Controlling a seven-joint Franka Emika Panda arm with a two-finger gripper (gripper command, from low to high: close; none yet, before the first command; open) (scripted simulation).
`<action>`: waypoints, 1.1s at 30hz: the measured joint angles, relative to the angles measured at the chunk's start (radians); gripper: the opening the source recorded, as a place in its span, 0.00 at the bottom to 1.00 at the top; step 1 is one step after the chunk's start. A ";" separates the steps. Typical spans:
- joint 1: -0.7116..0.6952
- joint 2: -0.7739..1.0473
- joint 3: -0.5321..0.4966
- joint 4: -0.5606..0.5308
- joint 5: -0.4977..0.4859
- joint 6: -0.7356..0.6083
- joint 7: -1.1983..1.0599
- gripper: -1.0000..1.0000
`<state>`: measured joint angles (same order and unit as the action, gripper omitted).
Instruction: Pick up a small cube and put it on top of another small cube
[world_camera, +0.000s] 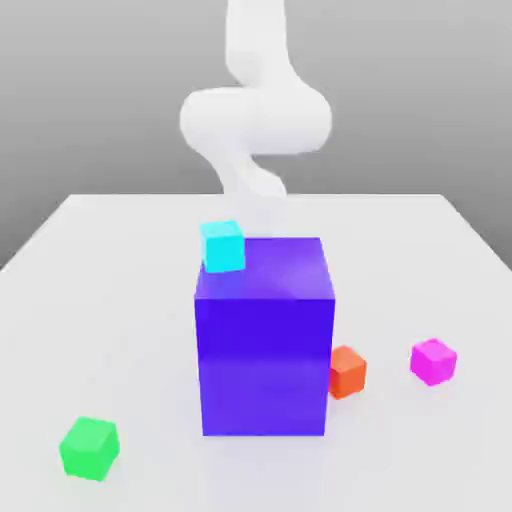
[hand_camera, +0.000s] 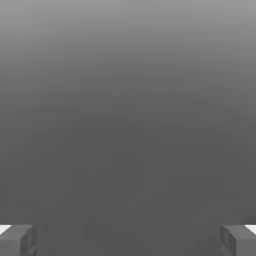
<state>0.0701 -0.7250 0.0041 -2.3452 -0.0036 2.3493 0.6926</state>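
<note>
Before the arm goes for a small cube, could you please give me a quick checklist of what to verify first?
1. Gripper open and empty: ok, fingers wide apart, nothing between them.
2. Small magenta cube free on the white table, apart from its neighbours: ok.
3. Small orange-red cube accessible: not ok, right beside the big blue-purple block.
4. Small green cube standing clear: ok.
5. Small cyan cube resting place: cannot tell, at the block's upper corner.

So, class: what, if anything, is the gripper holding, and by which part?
Nothing. The gripper is open, its fingers wide apart with nothing between them.
</note>
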 joint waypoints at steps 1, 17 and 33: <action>0.031 0.033 0.001 -0.020 -0.002 0.021 -0.047 0.50; 0.448 0.514 0.055 -0.309 0.000 0.338 -0.752 0.50; 0.693 1.024 0.034 -0.416 -0.120 0.710 -1.042 0.00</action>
<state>0.7632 0.2986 0.0384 -2.7611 -0.1238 3.0590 -0.3498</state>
